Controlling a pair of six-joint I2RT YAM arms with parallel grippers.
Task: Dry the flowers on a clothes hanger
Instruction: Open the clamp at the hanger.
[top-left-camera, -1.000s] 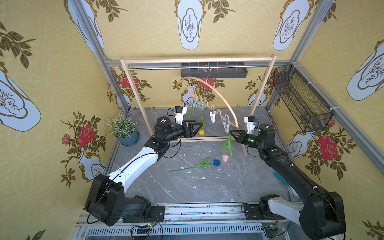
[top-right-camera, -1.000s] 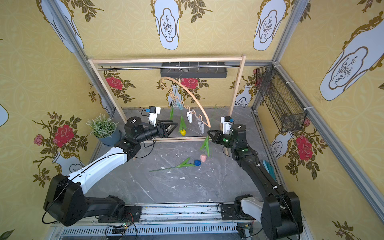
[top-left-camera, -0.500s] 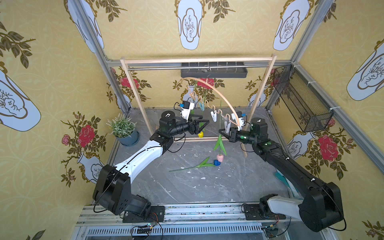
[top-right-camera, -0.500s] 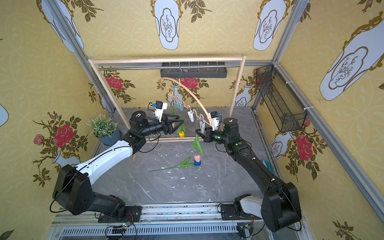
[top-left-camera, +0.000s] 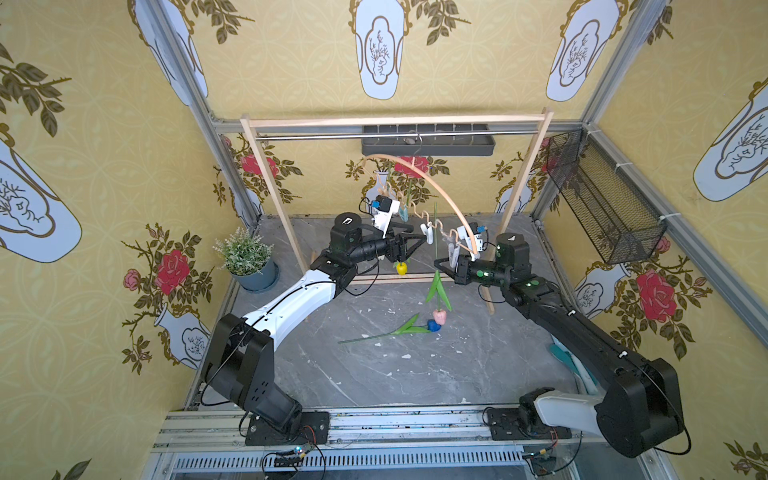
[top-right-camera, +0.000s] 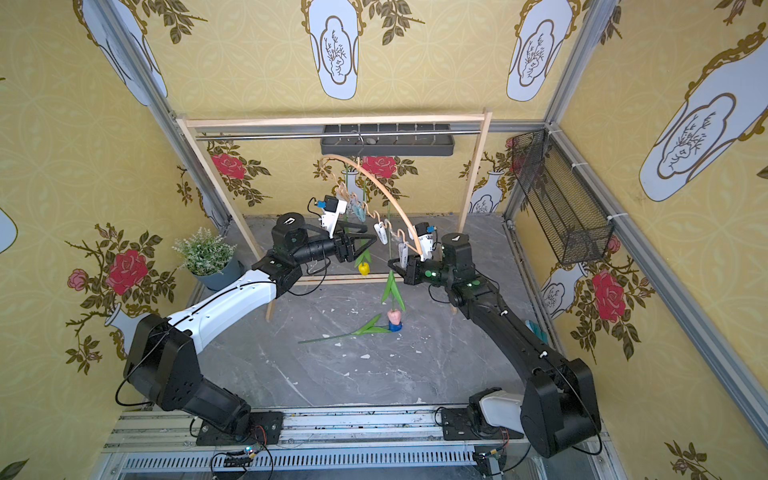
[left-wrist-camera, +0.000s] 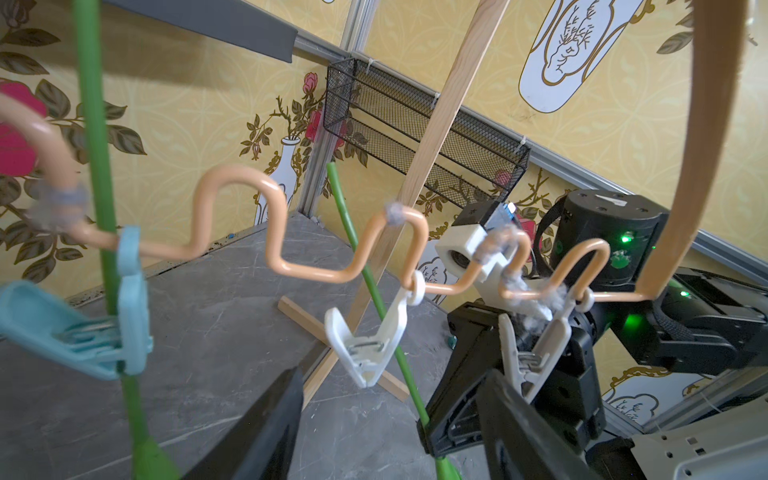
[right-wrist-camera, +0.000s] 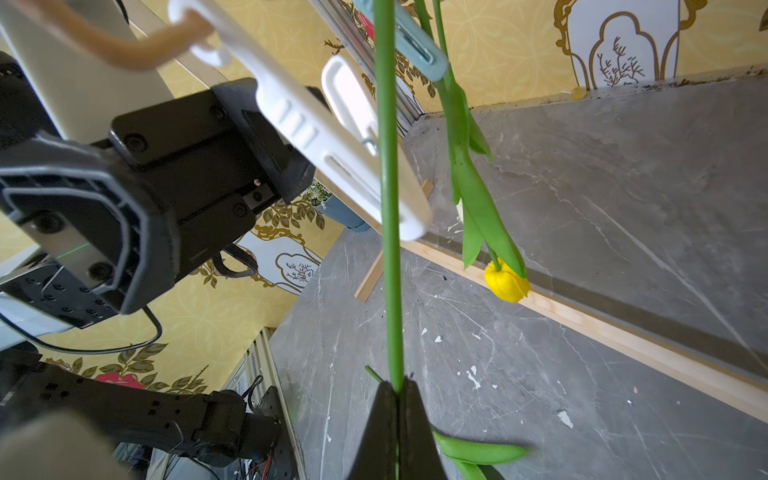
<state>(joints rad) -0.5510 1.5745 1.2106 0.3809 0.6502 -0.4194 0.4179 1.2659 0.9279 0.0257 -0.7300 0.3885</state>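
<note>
The clothes hanger (top-left-camera: 434, 188) hangs from the rack's rail, arched wood with a wavy lower bar (left-wrist-camera: 291, 266). Its light-blue peg (left-wrist-camera: 129, 316) grips a stem whose yellow flower (top-left-camera: 401, 268) hangs head down. My right gripper (top-left-camera: 438, 264) is shut on the stem (right-wrist-camera: 388, 208) of a pink flower (top-left-camera: 439, 317), held upright with its head down, beside a white peg (right-wrist-camera: 332, 137). My left gripper (left-wrist-camera: 390, 428) is open just below that white peg (left-wrist-camera: 365, 345), touching nothing. A blue flower (top-left-camera: 432, 326) lies on the floor.
A wooden rack frame (top-left-camera: 395, 121) with a metal rail spans the back. A potted plant (top-left-camera: 245, 257) stands at the back left. A black wire basket (top-left-camera: 602, 208) hangs on the right wall, and a dark tray (top-left-camera: 428, 141) on the back wall.
My right gripper has carried the pink flower left, up to the hanger's pegs. My left gripper has moved right and up to the white peg, still open.
</note>
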